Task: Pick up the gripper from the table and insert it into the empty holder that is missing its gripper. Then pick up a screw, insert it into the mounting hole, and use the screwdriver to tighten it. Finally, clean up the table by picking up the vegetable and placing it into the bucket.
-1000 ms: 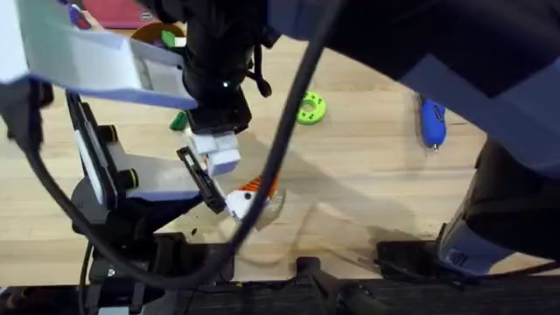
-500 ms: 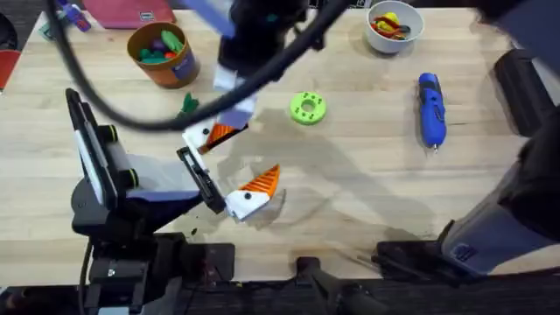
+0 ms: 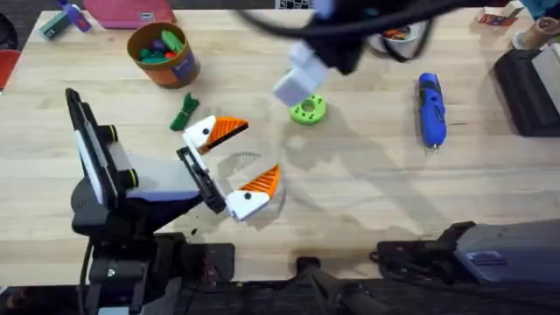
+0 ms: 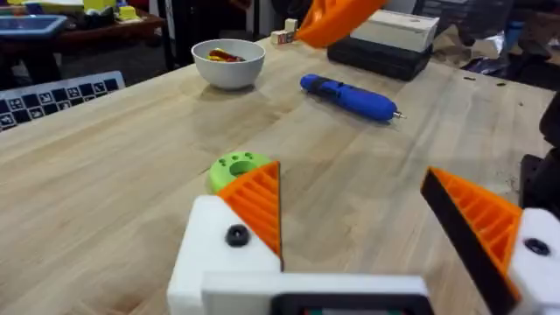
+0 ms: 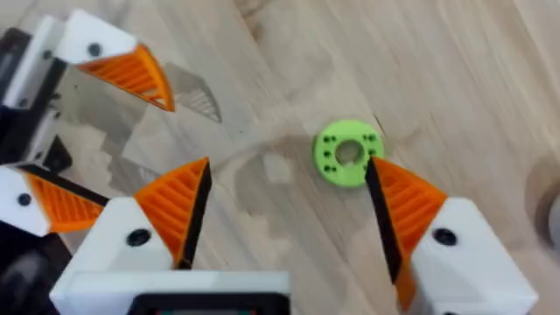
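On the pale wooden table (image 3: 367,201), the right pincer (image 5: 284,223), fingers apart, hangs above the green ring (image 5: 347,154) and should descend squarely, while the left pincer (image 4: 385,219) waits open too.

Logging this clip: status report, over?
Left pincer open, empty. Right pincer open, hovering near green ring. Screwdriver, vegetable untouched on table.

You have a green ring (image 3: 308,109) lying flat mid-table. A black case with a white box on top (image 4: 385,42) sits at the table's far right edge. A pink mat (image 3: 131,12) lies at the far left corner.
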